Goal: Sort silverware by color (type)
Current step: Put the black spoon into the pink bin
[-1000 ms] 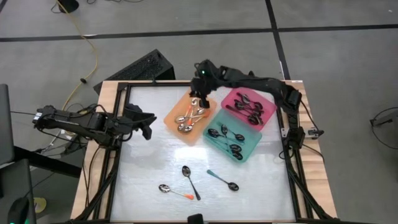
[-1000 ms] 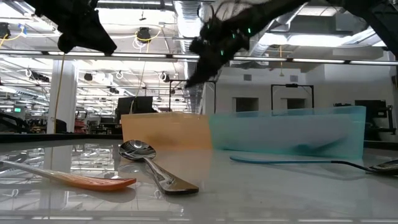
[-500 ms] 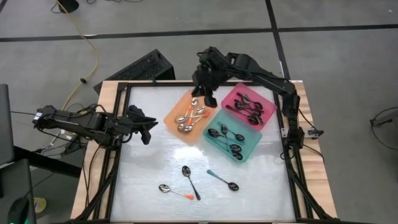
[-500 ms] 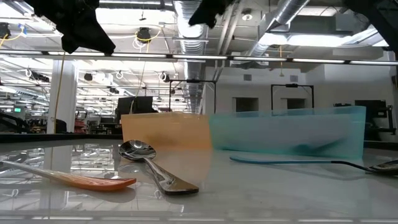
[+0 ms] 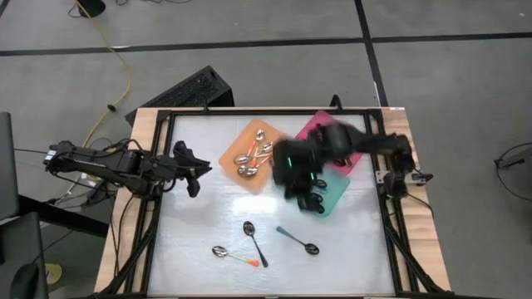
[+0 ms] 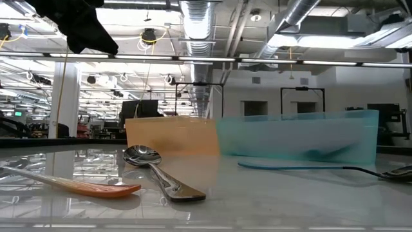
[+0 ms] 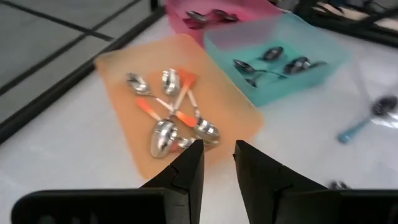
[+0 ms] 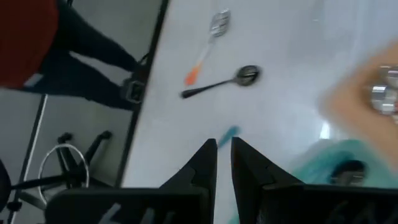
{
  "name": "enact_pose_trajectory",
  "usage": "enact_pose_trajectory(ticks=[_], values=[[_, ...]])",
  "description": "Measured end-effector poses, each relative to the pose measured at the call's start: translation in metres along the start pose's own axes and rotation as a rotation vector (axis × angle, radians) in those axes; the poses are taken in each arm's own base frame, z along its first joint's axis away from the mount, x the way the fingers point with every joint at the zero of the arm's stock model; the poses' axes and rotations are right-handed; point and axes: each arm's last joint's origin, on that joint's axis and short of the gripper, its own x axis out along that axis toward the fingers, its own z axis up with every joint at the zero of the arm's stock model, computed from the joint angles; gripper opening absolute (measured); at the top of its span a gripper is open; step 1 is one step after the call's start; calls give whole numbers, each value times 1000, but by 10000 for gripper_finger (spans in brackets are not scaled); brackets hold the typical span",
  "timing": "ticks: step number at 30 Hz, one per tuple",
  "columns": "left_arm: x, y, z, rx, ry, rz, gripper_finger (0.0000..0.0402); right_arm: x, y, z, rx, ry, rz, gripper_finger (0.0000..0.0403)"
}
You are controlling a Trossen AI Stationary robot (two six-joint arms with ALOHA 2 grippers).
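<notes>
Right gripper point(image 5: 301, 193) swung from orange tray point(image 5: 235, 148) toward teal tray point(image 5: 337, 193), fingers slightly apart, empty. Left gripper point(image 5: 194, 171) also narrowly parted, empty. Three spoons point(image 5: 253, 241) loose on table point(image 5: 199, 224).

Orange tray point(image 5: 235, 153); teal tray point(image 5: 336, 194)

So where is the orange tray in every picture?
High view: orange tray at the table's middle, toward the far edge.
Low view: its wall left of centre, behind the spoons.
Left wrist view: centre, spoons inside.
Right wrist view: blurred at the right edge.
Shared landmark: the teal tray right beside it.
</notes>
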Motion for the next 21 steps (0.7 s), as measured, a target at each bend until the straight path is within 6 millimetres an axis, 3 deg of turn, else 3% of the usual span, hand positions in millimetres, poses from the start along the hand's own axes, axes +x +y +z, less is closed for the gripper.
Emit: enact_pose_trajectory(ticks=[6,11,15,21], values=[[5,-11,0,130,60,-220,87,33,76,-7,0,31,-105,56],[18,-31,-1,294,86,-400,118,60,121,-17,75,-41,-227,56],[40,-47,-8,345,164,-470,153,77,144,-26,199,-107,-245,56],[76,-61,-25,373,296,-425,197,109,159,-39,332,-118,-228,56]])
